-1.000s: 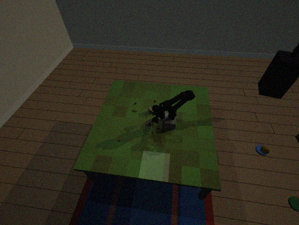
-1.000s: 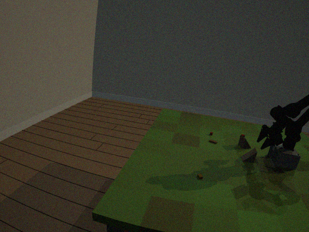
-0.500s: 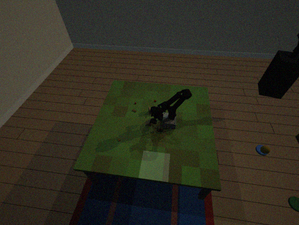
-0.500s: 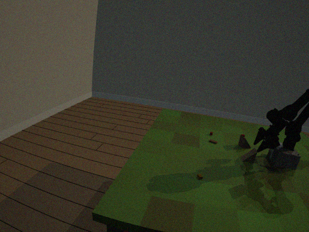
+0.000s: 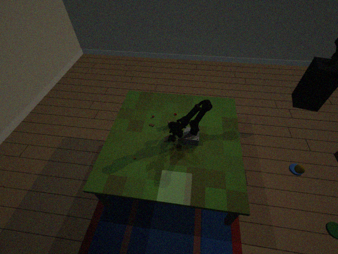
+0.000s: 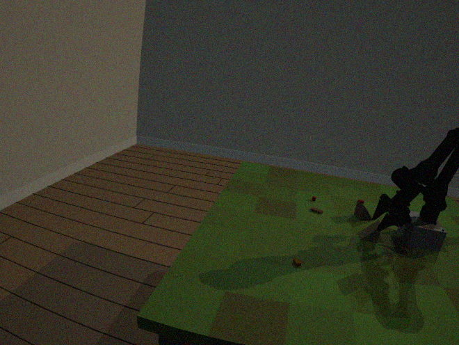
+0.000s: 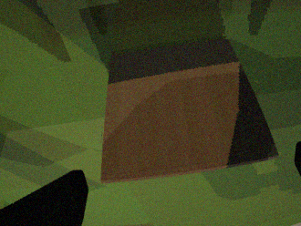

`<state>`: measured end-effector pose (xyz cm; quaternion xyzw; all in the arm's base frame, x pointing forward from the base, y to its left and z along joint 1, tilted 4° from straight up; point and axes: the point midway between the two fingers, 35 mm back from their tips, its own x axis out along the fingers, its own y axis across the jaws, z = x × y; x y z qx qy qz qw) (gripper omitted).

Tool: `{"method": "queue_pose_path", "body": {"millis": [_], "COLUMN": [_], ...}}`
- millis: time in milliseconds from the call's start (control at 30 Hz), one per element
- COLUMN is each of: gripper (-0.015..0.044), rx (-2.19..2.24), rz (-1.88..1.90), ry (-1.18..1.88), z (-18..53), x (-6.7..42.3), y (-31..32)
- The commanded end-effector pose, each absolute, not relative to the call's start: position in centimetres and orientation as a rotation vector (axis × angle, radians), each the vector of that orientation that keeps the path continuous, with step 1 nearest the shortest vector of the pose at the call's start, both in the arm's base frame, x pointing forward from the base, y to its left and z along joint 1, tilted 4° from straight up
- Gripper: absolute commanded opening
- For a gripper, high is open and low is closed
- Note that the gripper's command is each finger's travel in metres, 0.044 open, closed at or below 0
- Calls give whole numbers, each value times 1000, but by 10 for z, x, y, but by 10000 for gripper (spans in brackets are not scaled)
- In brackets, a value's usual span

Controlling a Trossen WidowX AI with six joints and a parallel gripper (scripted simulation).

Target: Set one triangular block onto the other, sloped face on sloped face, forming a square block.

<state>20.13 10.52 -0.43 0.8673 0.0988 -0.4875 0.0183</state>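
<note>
Arm bent fwd & down, gripper [image 6: 382, 218] wide open, empty, over nearer triangular block [image 7: 172, 123].

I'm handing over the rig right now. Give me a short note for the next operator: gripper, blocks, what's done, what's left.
Gripper: jaws wide open, holding nothing, poised low over the nearer triangular block.
Blocks: both on the green table, apart; the other triangular block stands just behind it.
Done: approach only; nothing grasped or stacked.
Left: grasp one block, set it sloped face to sloped face on the other, release, lift the arm away.
</note>
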Motion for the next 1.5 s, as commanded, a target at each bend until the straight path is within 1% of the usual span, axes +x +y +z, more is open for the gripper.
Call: {"method": "queue_pose_path", "body": {"millis": [0,900,1100,1367,1467], "gripper": [440,440,282,229,150], "rx": [2687,2669,2669,2669,2669], "rz": [-1527,-1518,-1518,-1518,-1518], "ry": [303,313,313,313,313], "z": [-12,-51,-51,-51,-51], "x": [201,207,207,207,207], "y": [105,108,108,108,108]}}
